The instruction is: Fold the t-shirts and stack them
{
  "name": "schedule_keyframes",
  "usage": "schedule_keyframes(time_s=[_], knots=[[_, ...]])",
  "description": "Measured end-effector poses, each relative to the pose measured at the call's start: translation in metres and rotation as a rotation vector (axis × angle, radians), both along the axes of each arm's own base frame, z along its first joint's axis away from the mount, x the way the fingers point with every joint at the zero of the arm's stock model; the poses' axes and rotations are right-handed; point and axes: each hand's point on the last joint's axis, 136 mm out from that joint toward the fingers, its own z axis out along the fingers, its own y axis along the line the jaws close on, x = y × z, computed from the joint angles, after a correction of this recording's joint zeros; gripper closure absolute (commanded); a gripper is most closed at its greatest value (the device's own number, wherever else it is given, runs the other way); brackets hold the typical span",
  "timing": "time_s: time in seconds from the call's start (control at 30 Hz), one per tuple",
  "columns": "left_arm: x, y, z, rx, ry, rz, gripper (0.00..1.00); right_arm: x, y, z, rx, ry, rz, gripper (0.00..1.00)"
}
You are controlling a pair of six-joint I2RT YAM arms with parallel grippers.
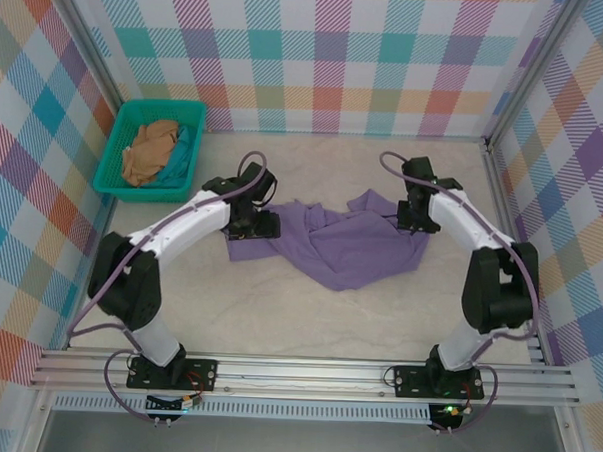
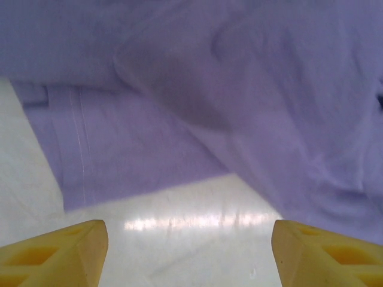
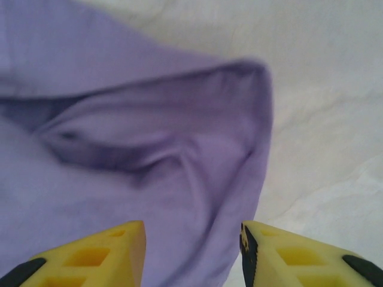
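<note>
Left fingers stand wide apart over bare table, holding nothing. Right fingers are part open, with cloth under the gap but not pinched. Purple shirt lies crumpled mid-table between the arms — judged light, limp and prone to sag. Grip at hem corners or shoulders.

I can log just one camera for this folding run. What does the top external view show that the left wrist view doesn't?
Top external: the teal plastic basket at the far left holding a crumpled tan cloth shirt, and the right hand at the right end of the crumpled lavender-purple cloth t-shirt. Left wrist: the shirt's stitched hem up close, and the left hand open over the pale tabletop. Shared: the lavender shirt on that table.
</note>
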Motion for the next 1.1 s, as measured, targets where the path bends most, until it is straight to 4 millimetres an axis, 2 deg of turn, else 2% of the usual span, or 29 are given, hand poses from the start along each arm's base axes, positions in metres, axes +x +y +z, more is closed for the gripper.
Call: schedule_keyframes(time_s=[0.1, 0.2, 0.33, 0.43, 0.47, 0.67, 0.7, 0.87, 1.0, 1.1], knots=[[0.029, 0.004, -0.010, 0.020, -0.019, 0.020, 0.29, -0.029, 0.010, -0.007, 0.078, 0.025, 0.000, 0.55], [0.049, 0.008, -0.019, 0.033, -0.032, 0.031, 0.28, -0.052, 0.015, -0.013, 0.130, 0.044, -0.005, 0.55], [0.064, 0.011, -0.032, 0.039, -0.032, 0.029, 0.28, -0.068, 0.017, -0.009, 0.172, 0.034, -0.012, 0.56], [0.068, 0.008, -0.042, 0.025, -0.019, 0.014, 0.36, -0.072, 0.019, -0.003, 0.194, 0.012, -0.015, 0.57], [0.069, 0.005, -0.044, 0.015, -0.017, 0.005, 0.40, -0.073, 0.019, -0.001, 0.201, 0.007, -0.016, 0.58], [0.073, -0.006, -0.042, -0.050, -0.064, -0.024, 0.95, -0.076, 0.022, -0.003, 0.227, 0.010, -0.026, 0.60], [0.072, -0.005, -0.041, -0.053, -0.071, -0.025, 1.00, -0.078, 0.023, -0.004, 0.230, 0.015, -0.027, 0.61], [0.065, -0.004, -0.018, -0.078, -0.119, -0.035, 1.00, -0.081, 0.023, -0.008, 0.235, 0.025, -0.032, 0.61], [0.055, -0.010, 0.015, -0.119, -0.176, -0.046, 1.00, -0.082, 0.023, -0.002, 0.243, 0.002, -0.036, 0.61], [0.036, -0.029, 0.043, -0.156, -0.213, -0.084, 1.00, -0.082, 0.023, 0.004, 0.252, -0.016, -0.033, 0.61]])
